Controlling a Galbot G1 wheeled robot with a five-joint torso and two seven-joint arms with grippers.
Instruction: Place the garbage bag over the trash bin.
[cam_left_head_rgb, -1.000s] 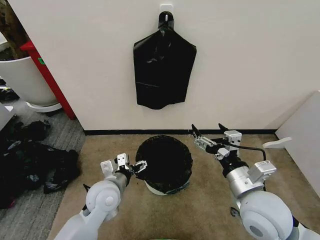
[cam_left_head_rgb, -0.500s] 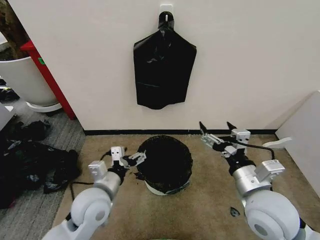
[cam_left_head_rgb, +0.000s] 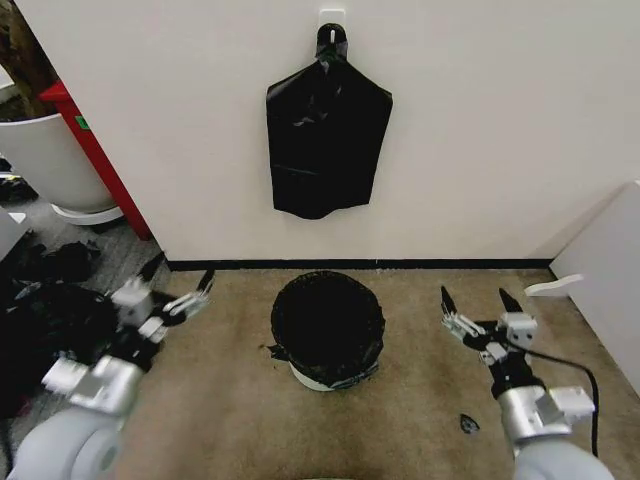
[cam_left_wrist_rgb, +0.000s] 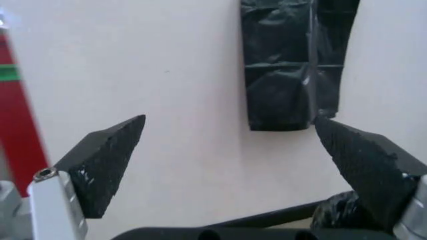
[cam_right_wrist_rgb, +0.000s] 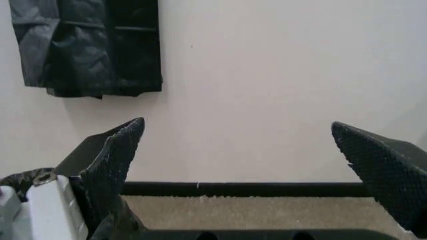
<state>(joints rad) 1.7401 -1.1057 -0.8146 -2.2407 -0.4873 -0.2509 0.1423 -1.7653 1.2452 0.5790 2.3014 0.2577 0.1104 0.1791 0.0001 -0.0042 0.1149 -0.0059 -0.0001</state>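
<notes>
The trash bin (cam_left_head_rgb: 327, 372) stands upright at lower centre, mouth up, the garbage bag (cam_left_head_rgb: 328, 325) lining it; left gripper (cam_left_head_rgb: 178, 287) and right gripper (cam_left_head_rgb: 482, 303) flank it, spread wide, empty

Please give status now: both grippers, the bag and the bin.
Left gripper open, left of trash bin. Right gripper open, right of it. Garbage bag lines bin, folded over rim. Nothing in the way.

A plain off-white wall (cam_left_head_rgb: 480, 120) with a black baseboard (cam_left_head_rgb: 450, 264) meets tan carpet (cam_left_head_rgb: 410, 400). A large white round tub (cam_left_head_rgb: 45, 160) and red upright panel (cam_left_head_rgb: 95, 155) stand at left.
</notes>
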